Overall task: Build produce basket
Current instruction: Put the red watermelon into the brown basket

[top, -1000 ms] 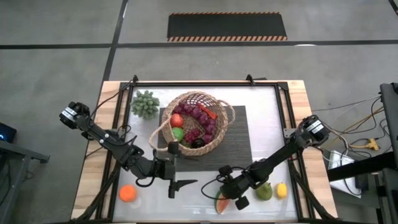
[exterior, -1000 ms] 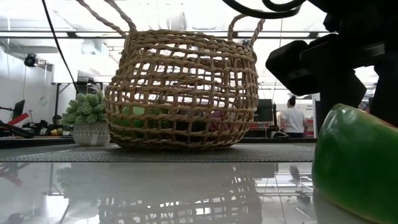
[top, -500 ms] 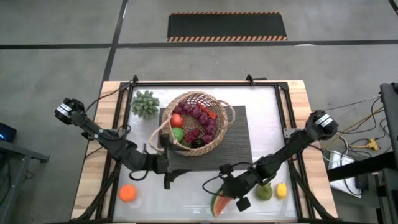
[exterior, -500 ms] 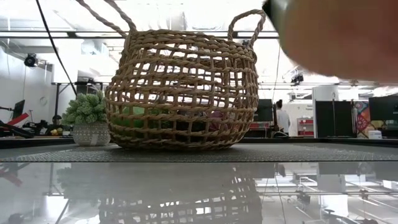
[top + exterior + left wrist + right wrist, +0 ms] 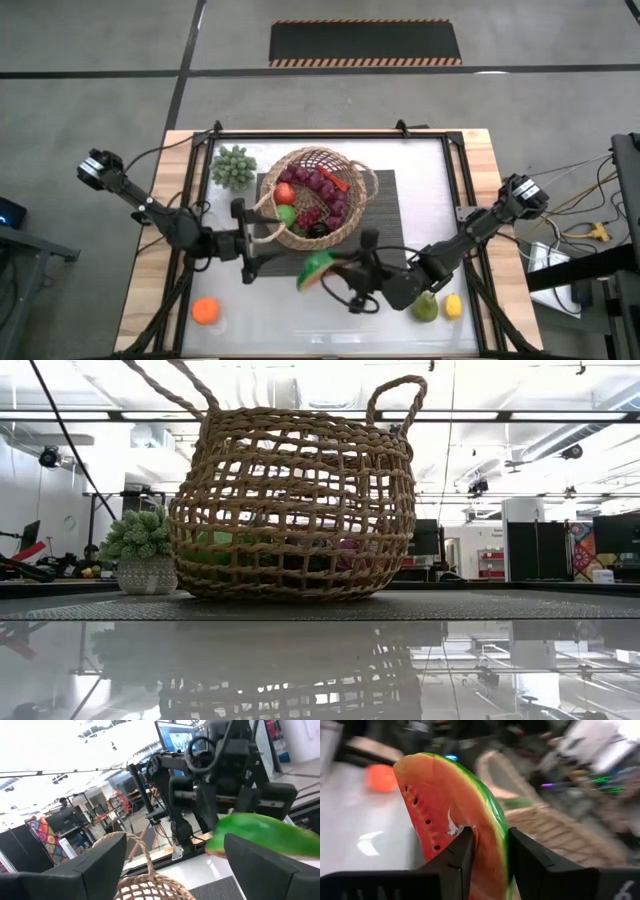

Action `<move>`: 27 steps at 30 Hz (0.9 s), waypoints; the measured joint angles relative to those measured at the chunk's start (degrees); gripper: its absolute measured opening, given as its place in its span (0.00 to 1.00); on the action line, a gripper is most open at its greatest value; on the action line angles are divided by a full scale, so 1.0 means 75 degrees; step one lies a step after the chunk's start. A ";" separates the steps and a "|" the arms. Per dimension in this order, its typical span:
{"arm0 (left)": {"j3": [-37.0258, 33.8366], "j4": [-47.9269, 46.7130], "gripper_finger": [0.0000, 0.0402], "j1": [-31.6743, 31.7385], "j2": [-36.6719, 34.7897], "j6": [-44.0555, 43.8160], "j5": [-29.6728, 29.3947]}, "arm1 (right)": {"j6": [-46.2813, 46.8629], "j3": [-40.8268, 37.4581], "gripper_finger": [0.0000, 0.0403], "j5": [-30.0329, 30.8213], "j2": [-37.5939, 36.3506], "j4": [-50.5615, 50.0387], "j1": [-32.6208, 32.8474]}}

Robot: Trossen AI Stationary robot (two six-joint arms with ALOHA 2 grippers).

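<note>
- Basket [image 5: 318,198] sat on the dark mat [image 5: 385,215], already part-filled: purple grapes [image 5: 322,183], a red apple [image 5: 285,193], a green apple [image 5: 287,214], a carrot [image 5: 336,181] and a dark piece near the front rim, possibly a plum
- Right gripper [image 5: 487,851] held the watermelon slice [image 5: 315,268], jaws narrow, pinched on the rind with the red flesh facing the wrist camera; slice was off the table, just in front of the basket's near rim, not yet over it
- Left gripper [image 5: 245,262] stood beside the basket's left handle, jaws wide and holding nothing
- Outside the basket were an orange [image 5: 205,311] at the front left, a pear [image 5: 426,308] and a lemon [image 5: 453,305] at the front right
- Judgement: task was well past half; the slice was the piece in hand, three pieces left on the table
- Small potted plant [image 5: 233,167] stood at the rear left, judged no part of the load
</note>
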 joint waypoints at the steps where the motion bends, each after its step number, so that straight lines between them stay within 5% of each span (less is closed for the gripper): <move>1: -0.0071 0.0006 0.79 0.0000 -0.0118 -0.0003 -0.0001 | -0.0279 0.0203 0.24 0.0263 0.0086 0.0006 -0.0086; 8: -0.0514 0.0014 0.79 -0.0026 -0.0875 -0.0071 -0.0008 | -0.1600 0.1351 0.24 0.1246 0.0637 -0.0168 -0.0997; 16: -0.0785 -0.0089 0.79 -0.0026 -0.1487 -0.0023 -0.0046 | -0.1057 0.2263 0.24 0.1485 0.0863 -0.1599 -0.2376; 19: -0.0879 -0.0050 0.79 -0.0026 -0.1739 0.0143 -0.0142 | -0.0488 0.2425 0.24 0.1228 0.0870 -0.2360 -0.2873; 27: -0.1035 -0.0060 0.79 -0.0023 -0.2302 0.0194 -0.0148 | 0.1091 0.2384 0.24 -0.1000 0.0920 -0.3680 -0.4139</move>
